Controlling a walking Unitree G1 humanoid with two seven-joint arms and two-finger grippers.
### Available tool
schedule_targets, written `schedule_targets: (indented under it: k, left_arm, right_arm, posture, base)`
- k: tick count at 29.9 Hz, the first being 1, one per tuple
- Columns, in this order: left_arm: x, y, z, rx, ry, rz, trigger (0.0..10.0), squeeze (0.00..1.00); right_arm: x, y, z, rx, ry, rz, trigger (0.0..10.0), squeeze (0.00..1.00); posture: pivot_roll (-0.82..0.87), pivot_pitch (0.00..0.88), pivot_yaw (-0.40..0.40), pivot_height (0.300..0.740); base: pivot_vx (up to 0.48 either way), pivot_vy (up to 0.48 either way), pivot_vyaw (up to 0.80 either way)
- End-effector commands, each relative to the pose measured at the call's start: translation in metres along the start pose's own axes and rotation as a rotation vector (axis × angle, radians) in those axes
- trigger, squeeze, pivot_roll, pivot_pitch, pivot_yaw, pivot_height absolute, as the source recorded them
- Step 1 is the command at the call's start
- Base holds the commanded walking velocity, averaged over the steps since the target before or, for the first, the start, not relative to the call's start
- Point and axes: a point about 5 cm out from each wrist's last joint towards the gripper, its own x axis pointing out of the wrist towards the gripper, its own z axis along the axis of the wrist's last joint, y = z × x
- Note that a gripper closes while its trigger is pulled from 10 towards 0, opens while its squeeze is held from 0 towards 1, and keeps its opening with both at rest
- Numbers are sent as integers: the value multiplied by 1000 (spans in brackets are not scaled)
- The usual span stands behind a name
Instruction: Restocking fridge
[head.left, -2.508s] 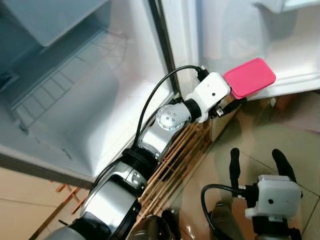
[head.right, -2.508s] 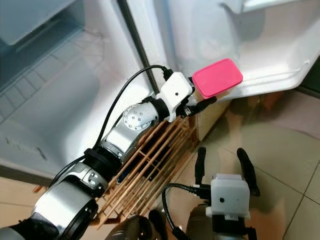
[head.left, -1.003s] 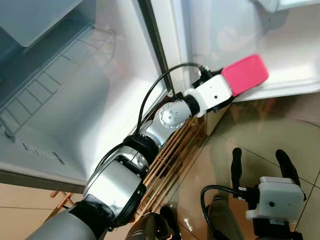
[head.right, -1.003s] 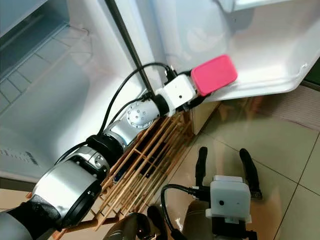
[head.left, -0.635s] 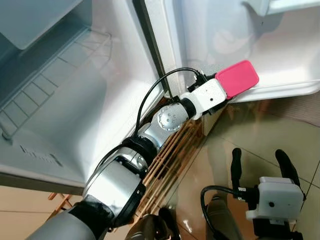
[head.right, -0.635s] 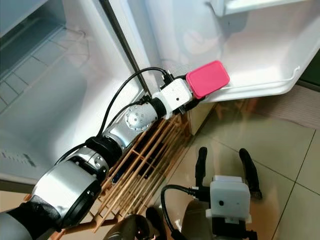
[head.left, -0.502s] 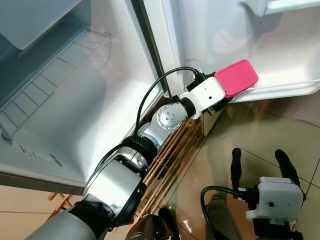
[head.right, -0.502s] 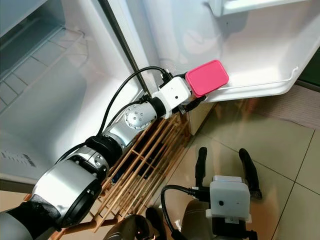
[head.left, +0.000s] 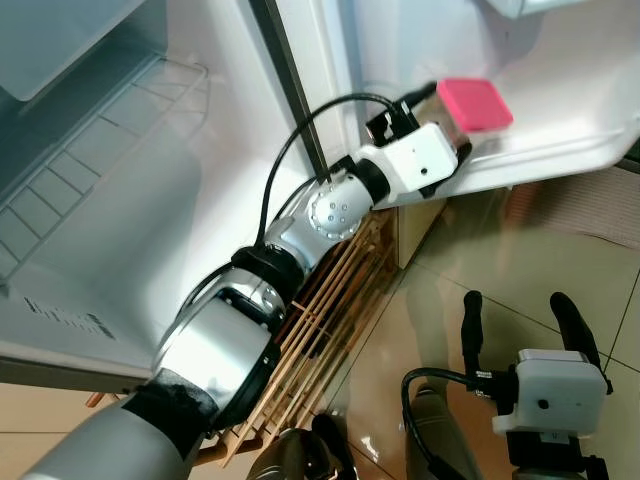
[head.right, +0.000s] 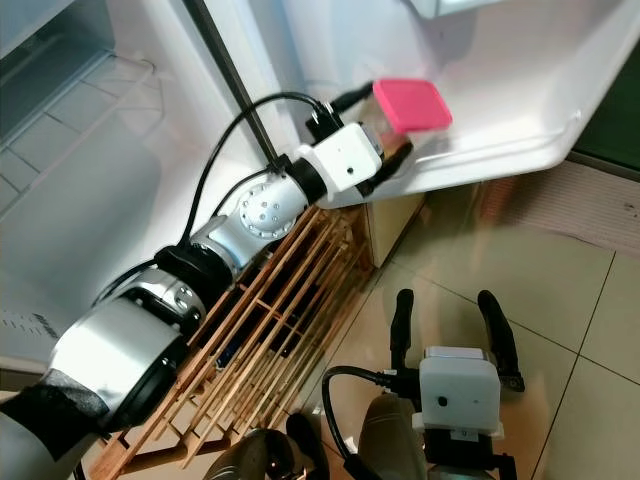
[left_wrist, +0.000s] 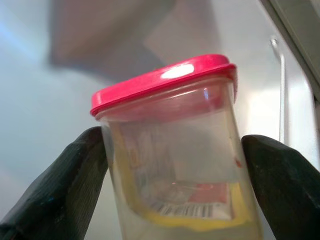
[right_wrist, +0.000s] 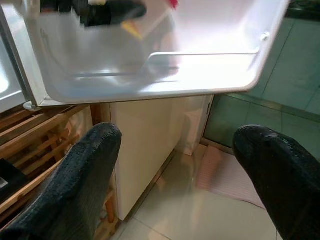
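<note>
Between left end effector (left_wrist: 175, 200) fingers: container (left_wrist: 172, 150).

We see the left pincer (head.left: 455, 125) reaching forward over the white plastic fridge door shelf (head.left: 560, 160), with the clear plastic container with a pink lid (left_wrist: 170, 150) between its fingers (left_wrist: 60, 190), upright above that shelf. Left of this pincer lies the open fridge interior with its white wire rack (head.left: 90, 170). Below and behind it, under the arm, stands a slatted wooden rack (head.right: 270, 330) on the tiled floor (head.right: 560, 320). The right pincer (head.right: 450, 325) hangs low over the floor, right of the wooden rack, well apart from the shelf.
</note>
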Motion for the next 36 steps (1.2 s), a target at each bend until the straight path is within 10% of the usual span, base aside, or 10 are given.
schedule_targets:
  k: [1,10,12,20,21,36]
  left_arm:
    - [-2,13,-2,22,6,32,10000,1000]
    - [-17,-10,-23,-8,116,-55,10000,1000]
    - [-18,-11,-25,-3,131,-50,10000,0]
    - [-26,-23,-41,-128,261,-62,10000,0]
    - [-27,-25,-42,-153,273,-66,10000,1000]
    - [-15,-4,-22,49,115,-26,10000,1000]
  right_arm:
    - [-2,2,-5,5,35,12,10000,0]
    - [0,2,-6,4,33,25,10000,0]
    - [0,2,-6,4,32,25,10000,0]
    - [1,2,-6,2,30,31,10000,0]
    - [1,2,-6,1,30,33,10000,0]
    - [1,2,-6,-2,31,37,10000,0]
  posture:
    - [-378,240,255,725]
    - [-374,237,249,725]
    - [-375,237,248,725]
    - [-379,233,242,725]
    - [-379,233,242,725]
    - [-381,228,244,725]
  base:
    - [0,0,0]
    - [0,0,0]
    - [0,0,0]
    - [0,0,0]
    - [0,0,0]
    - [0,0,0]
